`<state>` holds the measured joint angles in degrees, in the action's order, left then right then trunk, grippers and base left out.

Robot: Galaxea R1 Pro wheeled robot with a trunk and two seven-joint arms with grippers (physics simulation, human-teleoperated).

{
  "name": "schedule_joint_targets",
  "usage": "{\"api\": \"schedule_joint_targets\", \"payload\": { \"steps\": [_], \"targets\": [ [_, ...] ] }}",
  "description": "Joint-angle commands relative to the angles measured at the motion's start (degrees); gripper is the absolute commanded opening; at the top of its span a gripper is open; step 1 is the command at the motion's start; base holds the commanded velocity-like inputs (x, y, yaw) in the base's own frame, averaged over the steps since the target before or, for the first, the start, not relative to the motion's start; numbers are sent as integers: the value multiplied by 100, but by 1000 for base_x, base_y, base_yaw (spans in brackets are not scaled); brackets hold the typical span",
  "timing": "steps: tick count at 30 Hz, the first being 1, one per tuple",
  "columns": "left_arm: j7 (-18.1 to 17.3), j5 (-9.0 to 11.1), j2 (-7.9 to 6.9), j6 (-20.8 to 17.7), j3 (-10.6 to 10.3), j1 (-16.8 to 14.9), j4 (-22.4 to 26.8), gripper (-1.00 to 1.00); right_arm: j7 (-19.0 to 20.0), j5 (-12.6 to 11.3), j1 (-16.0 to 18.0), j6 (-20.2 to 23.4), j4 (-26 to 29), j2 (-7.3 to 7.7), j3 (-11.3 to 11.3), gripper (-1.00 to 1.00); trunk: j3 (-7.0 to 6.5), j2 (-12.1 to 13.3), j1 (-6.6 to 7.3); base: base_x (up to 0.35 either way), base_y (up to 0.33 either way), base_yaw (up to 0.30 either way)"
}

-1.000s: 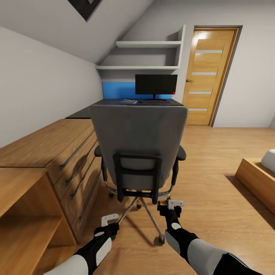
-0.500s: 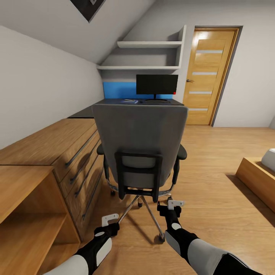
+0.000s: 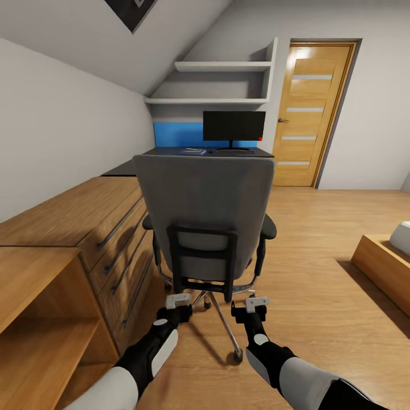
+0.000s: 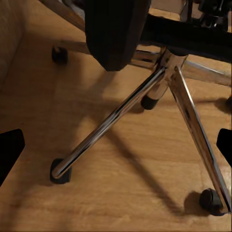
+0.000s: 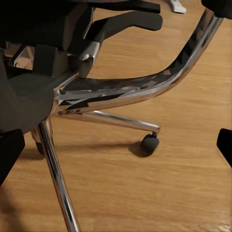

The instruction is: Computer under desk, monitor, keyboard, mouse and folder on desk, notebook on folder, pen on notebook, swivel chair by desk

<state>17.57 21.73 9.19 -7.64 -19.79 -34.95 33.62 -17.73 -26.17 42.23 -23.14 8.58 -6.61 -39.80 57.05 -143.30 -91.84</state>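
Observation:
The grey swivel chair [image 3: 205, 213] stands with its back to me, between me and the black desk [image 3: 171, 152]. On the desk are the monitor [image 3: 233, 126], the keyboard [image 3: 234, 152] before its stand, and a small bluish flat thing [image 3: 192, 151], too small to name. My left gripper [image 3: 179, 299] and right gripper [image 3: 257, 303] hover open, low behind the seat, over the chrome base [image 4: 121, 113] and a caster [image 5: 150, 143]. The chair hides its seat and the space under the desk. Computer, mouse, folder, notebook and pen are hidden or too small to tell.
A light wooden dresser [image 3: 85, 216] with bar handles runs along the left wall, with an open wooden shelf unit [image 3: 34, 319] nearest me. A wooden door [image 3: 310, 114] is at the back right. A low wooden bed frame [image 3: 387, 267] sits at the right.
My left gripper has moved forward and up, level with the right one, close behind the chair's base. The chair's backrest has shifted slightly left.

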Motion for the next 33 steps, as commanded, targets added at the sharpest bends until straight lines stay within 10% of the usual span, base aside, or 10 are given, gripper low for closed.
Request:
{"api": "schedule_joint_targets", "payload": {
  "steps": [1, 33],
  "targets": [
    [51, 49, -6, -129, -37, -3, 182, 100, -25, -31, 4, -15, -4, 0, -51, 100, 6, -2, 1, 0, 0, 0],
    [18, 45, -49, 70, -25, -3, 22, 100, -45, -22, 4, -10, 3, 2, -37, 100, 6, -2, 1, -26, 17, 0]
  ]
}}
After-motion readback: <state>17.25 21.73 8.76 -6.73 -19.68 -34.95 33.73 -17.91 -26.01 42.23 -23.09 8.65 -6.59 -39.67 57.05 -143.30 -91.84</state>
